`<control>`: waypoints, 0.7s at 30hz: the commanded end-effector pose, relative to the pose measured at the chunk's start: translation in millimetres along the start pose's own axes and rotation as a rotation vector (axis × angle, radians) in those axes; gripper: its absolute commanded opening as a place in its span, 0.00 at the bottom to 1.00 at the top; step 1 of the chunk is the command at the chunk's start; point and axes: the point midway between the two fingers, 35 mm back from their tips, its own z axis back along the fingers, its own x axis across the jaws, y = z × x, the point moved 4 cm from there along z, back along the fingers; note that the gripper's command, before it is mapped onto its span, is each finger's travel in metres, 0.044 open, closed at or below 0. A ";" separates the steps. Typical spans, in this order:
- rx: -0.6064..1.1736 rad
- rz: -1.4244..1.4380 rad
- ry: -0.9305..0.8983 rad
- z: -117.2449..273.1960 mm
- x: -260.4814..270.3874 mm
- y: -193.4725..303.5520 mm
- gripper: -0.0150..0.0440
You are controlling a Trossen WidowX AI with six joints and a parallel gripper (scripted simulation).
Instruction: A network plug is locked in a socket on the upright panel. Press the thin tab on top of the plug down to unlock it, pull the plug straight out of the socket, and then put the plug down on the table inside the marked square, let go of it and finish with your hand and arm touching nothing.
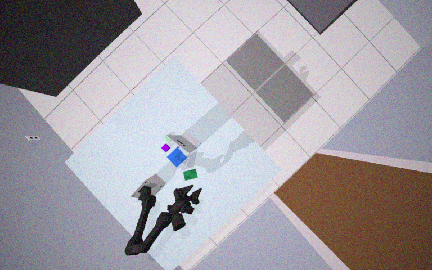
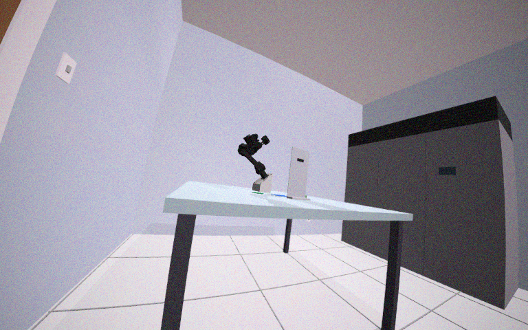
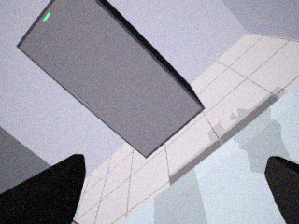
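My gripper (image 1: 197,187) (image 3: 177,164) is open and empty, raised above the table and away from the panel. The grey upright panel (image 1: 192,146) (image 2: 298,179) stands on the table and has a few dark socket openings. The plug cannot be made out at this size; a tiny bluish spot shows between the panel and the blue square, too small to name. A flat blue square (image 1: 171,156) lies on the table in front of the panel, with a darker patch on it. The wrist view shows neither the panel nor the plug.
A flat green rectangle (image 1: 190,174) (image 2: 257,192) lies between the blue square and the gripper. A purple block (image 1: 165,147) and a light green piece (image 1: 167,138) are near the panel. The arm's grey base (image 1: 156,180) stands on the pale table (image 1: 127,127) (image 2: 233,207).
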 end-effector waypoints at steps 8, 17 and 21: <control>0.056 -0.159 -0.057 -11.5 18.5 44.8 0.58; 0.149 -0.372 -0.120 -11.1 45.1 106.0 0.52; 0.195 -0.464 -0.142 -5.1 56.2 131.8 0.52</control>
